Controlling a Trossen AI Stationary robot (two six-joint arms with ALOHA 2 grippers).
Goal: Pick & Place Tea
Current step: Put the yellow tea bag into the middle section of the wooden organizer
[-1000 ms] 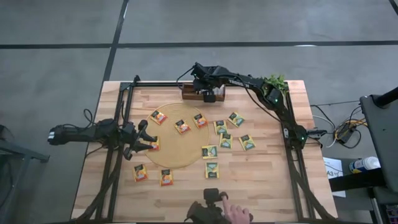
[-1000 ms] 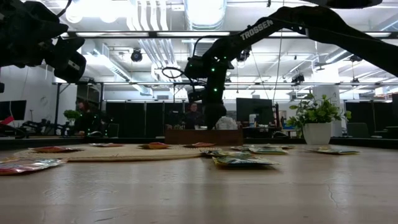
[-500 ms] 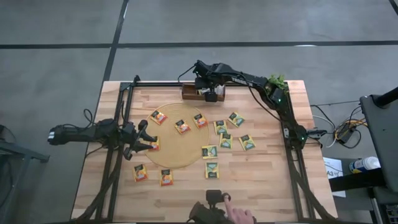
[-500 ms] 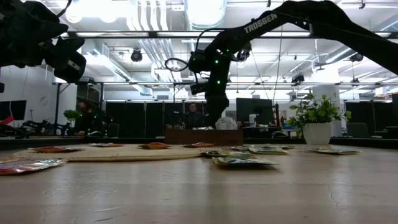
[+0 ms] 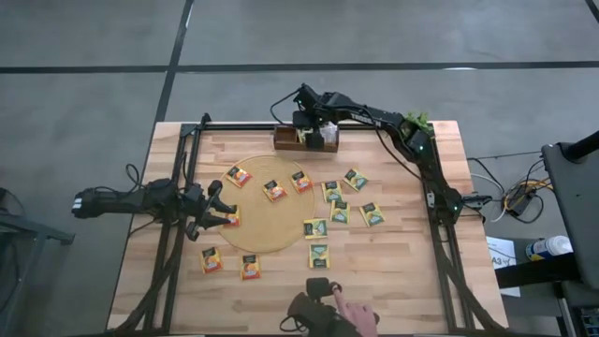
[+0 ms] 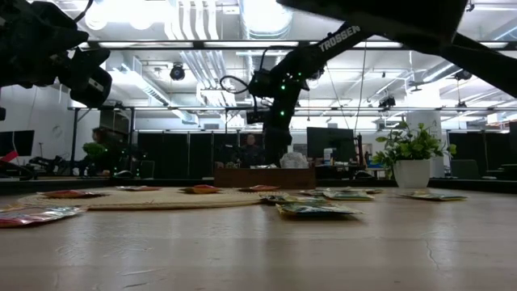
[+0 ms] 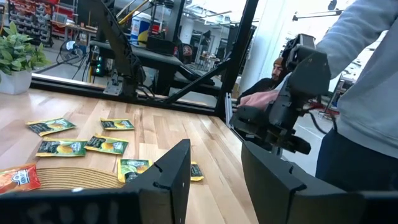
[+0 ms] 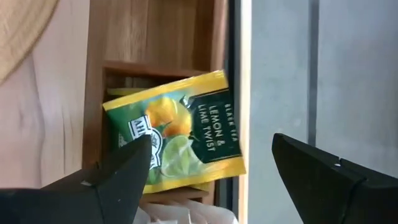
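Left gripper (image 5: 217,212) at mat (image 5: 251,245) edge, jaws part open, empty. Sachets (image 5: 339,213) mostly unplaced: about thirteen on mat and table. Right gripper (image 5: 316,138) over tray (image 5: 283,140), jaws wide; lemon sachet (image 8: 177,137) lying in tray compartment, released.

Wooden tray (image 5: 298,140) at table (image 5: 402,267) far edge, center. Right hand (image 5: 312,133) directly above it; a lemon sachet (image 8: 177,130) lies in a tray compartment below that hand. Round mat (image 5: 267,229) mid-table, several sachets on it, more to its right and near side. Left hand (image 5: 217,208) at mat's left rim. Potted plant (image 5: 415,123) far right corner.
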